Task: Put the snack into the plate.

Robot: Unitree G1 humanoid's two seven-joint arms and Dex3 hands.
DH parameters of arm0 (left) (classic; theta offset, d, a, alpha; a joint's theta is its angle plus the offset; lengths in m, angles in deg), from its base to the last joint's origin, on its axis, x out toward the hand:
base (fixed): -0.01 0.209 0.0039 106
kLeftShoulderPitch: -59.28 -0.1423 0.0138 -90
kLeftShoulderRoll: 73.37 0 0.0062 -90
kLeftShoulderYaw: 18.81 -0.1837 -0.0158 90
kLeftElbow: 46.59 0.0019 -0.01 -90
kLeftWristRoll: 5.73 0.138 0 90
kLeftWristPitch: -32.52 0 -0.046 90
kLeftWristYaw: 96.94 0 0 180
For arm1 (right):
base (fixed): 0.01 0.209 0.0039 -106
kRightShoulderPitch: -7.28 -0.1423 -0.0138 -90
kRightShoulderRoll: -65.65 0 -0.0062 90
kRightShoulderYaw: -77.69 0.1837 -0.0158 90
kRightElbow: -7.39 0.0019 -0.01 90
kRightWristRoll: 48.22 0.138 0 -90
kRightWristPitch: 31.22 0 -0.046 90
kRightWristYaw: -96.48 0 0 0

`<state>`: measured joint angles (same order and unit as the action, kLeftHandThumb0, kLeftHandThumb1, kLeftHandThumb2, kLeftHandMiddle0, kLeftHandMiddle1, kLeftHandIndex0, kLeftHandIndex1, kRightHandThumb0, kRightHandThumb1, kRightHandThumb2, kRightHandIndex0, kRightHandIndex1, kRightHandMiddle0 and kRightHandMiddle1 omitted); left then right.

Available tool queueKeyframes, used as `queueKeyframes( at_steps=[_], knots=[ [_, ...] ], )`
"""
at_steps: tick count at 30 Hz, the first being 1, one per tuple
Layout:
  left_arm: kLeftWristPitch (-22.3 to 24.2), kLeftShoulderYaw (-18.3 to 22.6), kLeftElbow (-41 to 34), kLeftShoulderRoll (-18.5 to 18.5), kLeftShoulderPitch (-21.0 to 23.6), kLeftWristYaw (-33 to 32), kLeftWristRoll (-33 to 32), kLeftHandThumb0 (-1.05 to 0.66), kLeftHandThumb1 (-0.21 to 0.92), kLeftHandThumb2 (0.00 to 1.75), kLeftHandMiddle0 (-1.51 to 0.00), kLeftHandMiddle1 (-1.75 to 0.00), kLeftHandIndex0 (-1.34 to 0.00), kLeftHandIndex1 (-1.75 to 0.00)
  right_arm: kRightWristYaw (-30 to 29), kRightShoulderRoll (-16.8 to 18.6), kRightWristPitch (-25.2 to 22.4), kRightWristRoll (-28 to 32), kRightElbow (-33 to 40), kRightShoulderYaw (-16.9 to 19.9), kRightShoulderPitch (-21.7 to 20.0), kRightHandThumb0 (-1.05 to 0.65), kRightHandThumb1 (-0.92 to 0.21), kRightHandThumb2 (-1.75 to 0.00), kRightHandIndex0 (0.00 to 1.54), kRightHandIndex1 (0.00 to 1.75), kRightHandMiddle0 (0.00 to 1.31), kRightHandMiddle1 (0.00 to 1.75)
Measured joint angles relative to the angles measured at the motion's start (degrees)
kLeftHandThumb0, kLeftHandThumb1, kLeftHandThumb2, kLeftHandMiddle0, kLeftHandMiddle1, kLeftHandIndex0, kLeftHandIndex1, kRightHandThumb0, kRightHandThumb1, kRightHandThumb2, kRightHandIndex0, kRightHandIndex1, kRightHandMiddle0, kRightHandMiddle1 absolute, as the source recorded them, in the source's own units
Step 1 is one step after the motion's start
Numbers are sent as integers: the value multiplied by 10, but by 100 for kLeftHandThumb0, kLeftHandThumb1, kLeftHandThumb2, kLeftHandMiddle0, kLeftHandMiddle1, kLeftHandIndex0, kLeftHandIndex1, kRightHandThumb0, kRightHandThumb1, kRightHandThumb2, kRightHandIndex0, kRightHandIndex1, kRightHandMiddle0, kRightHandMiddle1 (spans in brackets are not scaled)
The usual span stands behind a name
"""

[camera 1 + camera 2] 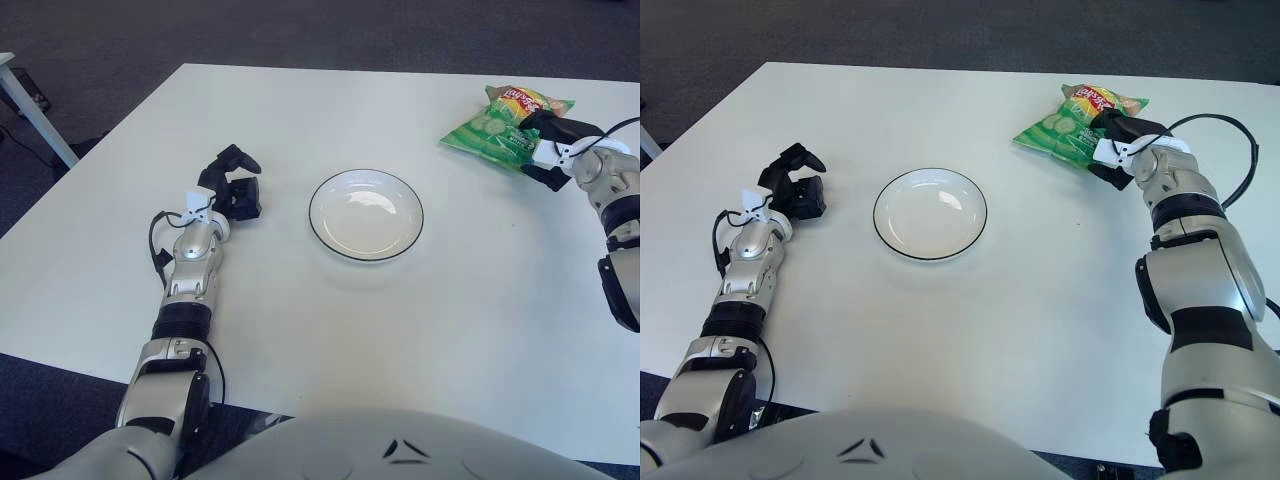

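Note:
The snack, a green chip bag with a red and yellow logo, lies at the far right of the white table. My right hand is at the bag's near right edge, with its dark fingers partly open over that edge. The white plate with a dark rim sits empty at the table's middle, well to the left of the bag. My left hand shows to the left of the plate, fingers relaxed and holding nothing.
The white table extends wide around the plate. Its far edge runs just behind the bag, with dark carpet beyond it. A white table leg stands off the far left.

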<state>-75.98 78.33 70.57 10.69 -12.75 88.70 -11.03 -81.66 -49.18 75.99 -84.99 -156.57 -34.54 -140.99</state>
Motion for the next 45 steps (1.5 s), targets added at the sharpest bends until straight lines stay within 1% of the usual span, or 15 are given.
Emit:
queueKeyframes(
  at_steps=[5,9,17,20,24,28,33,36,40,45],
  knots=[
    [0,0,-3,0,-1,-1,0,-47,35,128,-129,-175,-59,-175,17,1,16,16,0,8,0,65,2,-175,91,175,0,103],
    [0,0,-6,0,-2,-4,0,-47,34,128,-129,-175,-59,-175,31,0,37,25,1,14,3,65,2,-175,91,175,0,106],
    [1,-1,-14,0,-5,-8,0,-47,33,130,-129,-175,-60,-175,61,-6,70,42,12,24,15,65,2,-175,91,175,0,104],
    [4,-1,-17,0,-6,-8,0,-47,33,130,-129,-175,-60,-175,79,-17,87,49,33,29,29,65,2,-175,91,175,0,103],
    [9,-1,-20,-1,-7,-8,0,-47,33,130,-129,-175,-60,-175,108,-37,111,65,77,38,59,65,2,-175,91,175,0,103],
    [9,-1,-20,-1,-8,-8,0,-47,34,129,-130,-175,-59,-175,139,-58,119,77,133,49,90,65,2,-175,91,175,0,101],
    [10,-1,-19,0,-8,-8,0,-47,34,128,-130,-175,-59,-175,176,-85,113,90,215,64,127,65,2,-175,91,175,0,99],
    [10,-1,-18,0,-8,-8,0,-47,34,128,-130,-175,-59,-175,194,-96,98,97,254,77,145,65,2,-175,91,175,1,104],
    [10,-2,-15,1,-7,-6,0,-47,34,128,-130,-175,-59,-175,231,-113,68,121,319,102,180,65,2,-175,91,175,3,107],
    [10,-3,-10,4,-7,-4,0,-47,35,128,-130,-175,-59,-175,291,-134,6,139,416,127,211,65,2,-175,91,175,7,110]
  ],
)
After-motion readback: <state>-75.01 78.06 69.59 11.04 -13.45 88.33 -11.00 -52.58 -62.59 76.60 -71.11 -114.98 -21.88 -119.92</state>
